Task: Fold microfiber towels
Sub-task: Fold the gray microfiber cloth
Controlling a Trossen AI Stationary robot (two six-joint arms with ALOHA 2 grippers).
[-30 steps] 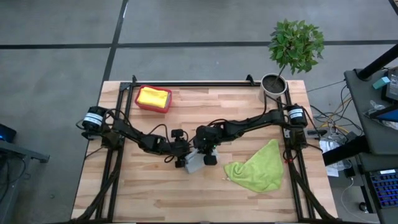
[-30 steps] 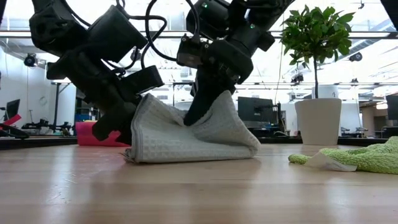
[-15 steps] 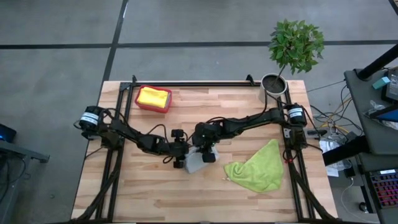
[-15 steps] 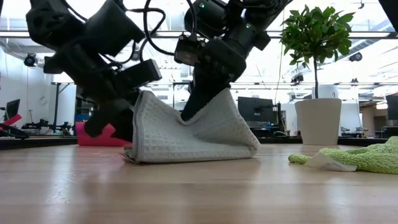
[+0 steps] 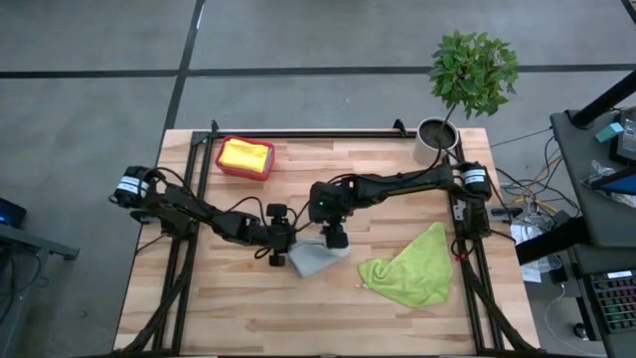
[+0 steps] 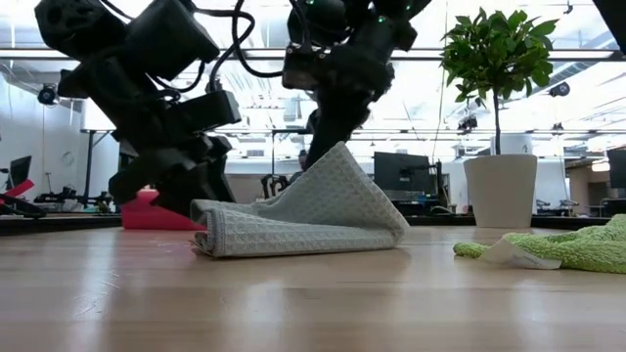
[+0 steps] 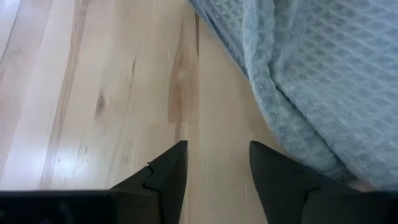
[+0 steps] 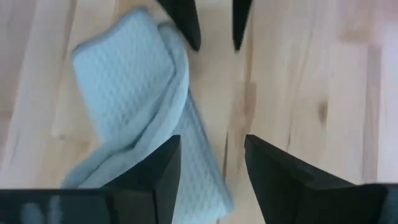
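The folded grey towel (image 5: 314,259) lies at seven o'clock of the empty, parted right gripper (image 5: 336,239), the left gripper (image 5: 275,257) also parted at its nine o'clock.

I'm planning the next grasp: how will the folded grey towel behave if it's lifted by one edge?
The grey towel would probably droop and unfold: it already sags in soft curves, its upper layer slumping on the table. It looks light for its size, a thin waffle weave. It seems unlikely to slip, since the textured surface should give the fingers purchase.
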